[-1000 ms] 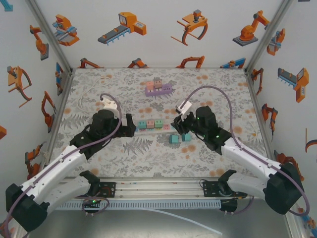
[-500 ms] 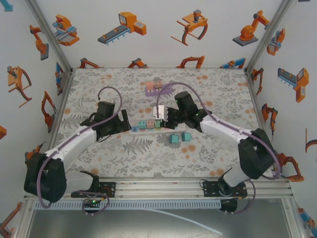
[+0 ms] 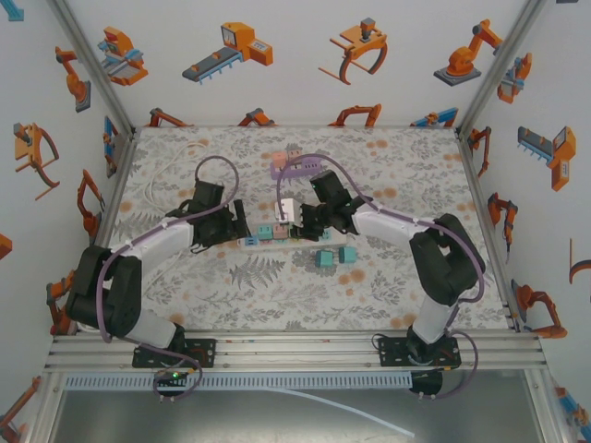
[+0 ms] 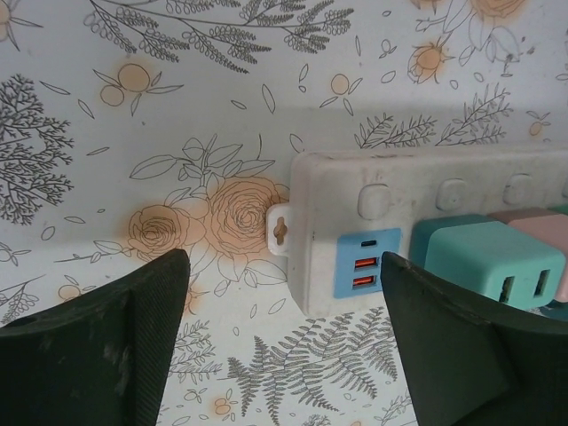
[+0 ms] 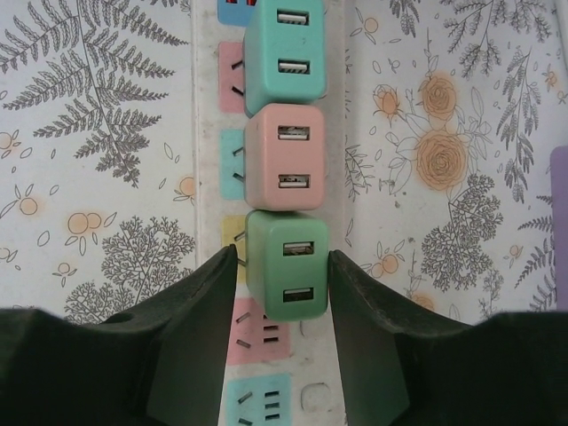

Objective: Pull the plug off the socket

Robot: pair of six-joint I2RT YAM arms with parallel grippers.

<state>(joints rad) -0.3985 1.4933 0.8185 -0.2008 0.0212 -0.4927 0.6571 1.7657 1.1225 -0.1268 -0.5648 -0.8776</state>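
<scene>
A white power strip (image 3: 256, 242) lies mid-table with a teal plug (image 3: 265, 231), a pink plug (image 3: 281, 230) and a green plug (image 3: 296, 228) in a row. My right gripper (image 3: 302, 221) comes in from the right. In the right wrist view it (image 5: 282, 259) is closing on the green plug (image 5: 286, 266), one finger on each side, with the prongs showing at the plug's left. My left gripper (image 3: 240, 227) is at the strip's left end. In the left wrist view it (image 4: 284, 297) is open, its fingers (image 4: 98, 346) wide on either side of the strip's end (image 4: 328, 222).
Two loose teal plugs (image 3: 324, 258) (image 3: 348, 253) lie just in front of the strip. A purple strip with plugs (image 3: 295, 166) sits farther back, and a white cable (image 3: 171, 171) lies at the back left. Patterned walls close in three sides.
Both arms have reached in to the power strip. The right gripper moved down to the green plug. The left gripper came to the strip's left end and its jaws narrowed.
</scene>
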